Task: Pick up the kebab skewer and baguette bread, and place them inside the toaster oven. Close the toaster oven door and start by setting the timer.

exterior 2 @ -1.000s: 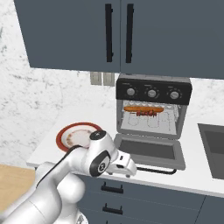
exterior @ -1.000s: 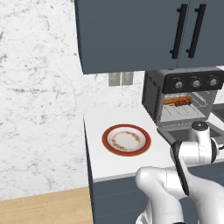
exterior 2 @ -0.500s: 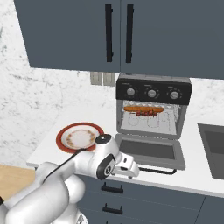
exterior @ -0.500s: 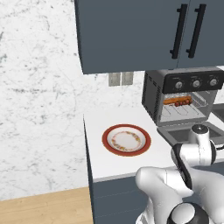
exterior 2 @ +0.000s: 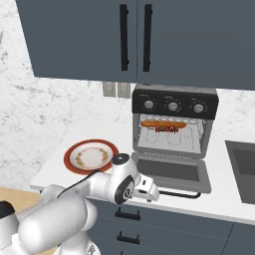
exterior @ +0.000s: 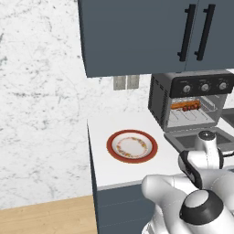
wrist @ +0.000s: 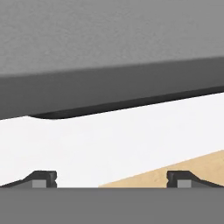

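Oven (exterior 2: 174, 102): on the counter (exterior: 103, 157) under the dark cabinets (exterior 2: 149, 40), three knobs along its top panel.
Door (exterior 2: 172, 172): folded down flat in front of the oven, bar handle at its front edge.
Baguette (exterior 2: 162, 124): inside the oven, lying across the rack.
Skewer (exterior 2: 164, 129): inside the oven, just in front of the baguette.
Plate (exterior: 131, 146): red-rimmed, on the counter left of the oven.
Gripper (wrist: 111, 179): low at the door's front edge; fingers (wrist: 43, 178) spread wide, nothing between them.
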Available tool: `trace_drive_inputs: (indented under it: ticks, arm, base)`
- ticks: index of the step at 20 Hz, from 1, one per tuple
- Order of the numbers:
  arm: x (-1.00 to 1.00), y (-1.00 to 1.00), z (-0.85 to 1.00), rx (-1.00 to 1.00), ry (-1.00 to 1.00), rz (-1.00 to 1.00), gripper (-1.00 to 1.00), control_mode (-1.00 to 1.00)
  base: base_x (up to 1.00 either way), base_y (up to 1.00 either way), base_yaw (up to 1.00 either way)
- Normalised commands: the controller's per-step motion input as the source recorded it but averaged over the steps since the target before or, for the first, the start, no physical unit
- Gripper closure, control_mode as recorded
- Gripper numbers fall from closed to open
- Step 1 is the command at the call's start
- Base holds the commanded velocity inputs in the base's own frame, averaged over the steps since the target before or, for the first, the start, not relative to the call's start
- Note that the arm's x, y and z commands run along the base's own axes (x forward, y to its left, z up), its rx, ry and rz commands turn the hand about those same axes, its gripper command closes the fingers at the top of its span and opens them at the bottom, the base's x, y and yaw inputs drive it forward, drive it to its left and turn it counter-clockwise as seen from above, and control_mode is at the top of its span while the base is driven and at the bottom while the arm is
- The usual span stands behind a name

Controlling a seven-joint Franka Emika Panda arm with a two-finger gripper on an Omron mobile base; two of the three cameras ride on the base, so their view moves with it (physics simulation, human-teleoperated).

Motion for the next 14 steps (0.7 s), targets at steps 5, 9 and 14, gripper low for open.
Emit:
trace_drive_inputs:
  ticks: [5, 9, 14]
  arm:
    - [0.14, 0.00, -0.05, 0.02, -0.05, 0.00, -1.00, -1.00]
    - [0.18, 0.00, 0.00, 0.01, -0.07, 0.00, -1.00, -1.00]
    - [0.14, 0.00, -0.01, 0.02, -0.10, 0.00, -1.00, -1.00]
  base:
    - [0.00, 0.00, 0.00]
    - [0.00, 0.00, 0.00]
    - [0.00, 0.00, 0.00]
